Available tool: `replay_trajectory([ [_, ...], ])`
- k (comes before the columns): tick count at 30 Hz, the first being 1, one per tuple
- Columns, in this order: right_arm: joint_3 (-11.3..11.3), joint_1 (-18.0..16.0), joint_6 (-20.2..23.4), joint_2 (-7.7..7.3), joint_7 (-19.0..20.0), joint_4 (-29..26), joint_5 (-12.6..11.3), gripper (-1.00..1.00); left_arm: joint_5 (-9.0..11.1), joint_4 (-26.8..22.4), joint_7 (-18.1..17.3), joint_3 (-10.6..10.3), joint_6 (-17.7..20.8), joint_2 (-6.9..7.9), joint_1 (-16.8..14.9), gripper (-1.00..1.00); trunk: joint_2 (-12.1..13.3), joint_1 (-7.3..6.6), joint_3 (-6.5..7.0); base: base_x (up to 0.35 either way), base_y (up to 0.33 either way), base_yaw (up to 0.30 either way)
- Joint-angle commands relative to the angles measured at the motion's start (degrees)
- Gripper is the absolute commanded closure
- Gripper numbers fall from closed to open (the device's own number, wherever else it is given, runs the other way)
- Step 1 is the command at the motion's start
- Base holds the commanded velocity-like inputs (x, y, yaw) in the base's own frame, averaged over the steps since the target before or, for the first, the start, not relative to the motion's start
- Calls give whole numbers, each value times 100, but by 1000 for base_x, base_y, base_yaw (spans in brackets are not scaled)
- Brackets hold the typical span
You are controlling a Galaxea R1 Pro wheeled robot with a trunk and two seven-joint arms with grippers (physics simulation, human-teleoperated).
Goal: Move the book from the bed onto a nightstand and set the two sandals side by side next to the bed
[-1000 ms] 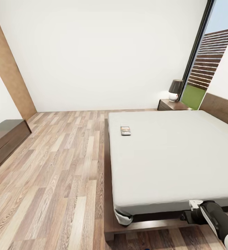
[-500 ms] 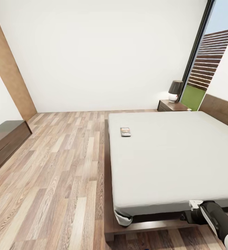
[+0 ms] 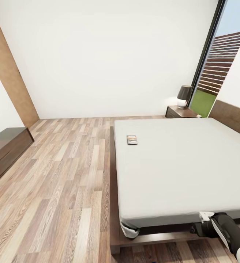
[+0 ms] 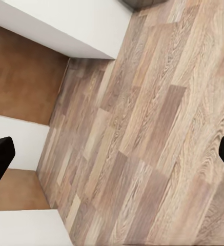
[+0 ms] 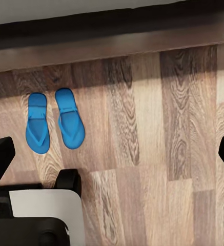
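Note:
The book point(image 3: 132, 139), small and light-covered, lies on the pale mattress of the bed point(image 3: 178, 168) near its left edge. One nightstand point(image 3: 181, 111) stands beyond the bed's far corner by the window. Both blue sandals point(image 5: 38, 123) point(image 5: 69, 118) lie side by side on the wood floor, close to the dark bed frame point(image 5: 122, 46). My right gripper point(image 5: 112, 159) hangs open above the floor to one side of the sandals, holding nothing. Over bare floor planks, my left gripper point(image 4: 112, 161) is open and holds nothing. My right arm point(image 3: 228, 232) shows by the bed's near corner.
A table lamp point(image 3: 184, 95) stands on the nightstand. A low dark bench point(image 3: 6, 146) runs along the left wall. Wood floor point(image 3: 61, 175) spreads wide between bench and bed. A tall window point(image 3: 222, 62) is at the far right. My base point(image 5: 40, 215) sits near the sandals.
The whole head picture has slid down slightly, so the camera moved. The book, the bed and the nightstand have not moved.

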Motion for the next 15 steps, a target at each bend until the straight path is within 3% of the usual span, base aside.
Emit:
replay_trajectory([
  [1,-27,-2,-13,3,48,22,60,-100,-41,27,-59,46,-46,3,22,-100,38,-22,13,0,0,0],
  [15,-21,-2,-190,20,36,597,76,-100,-24,82,-869,46,-288,-10,602,-100,599,-330,264,0,0,0],
])
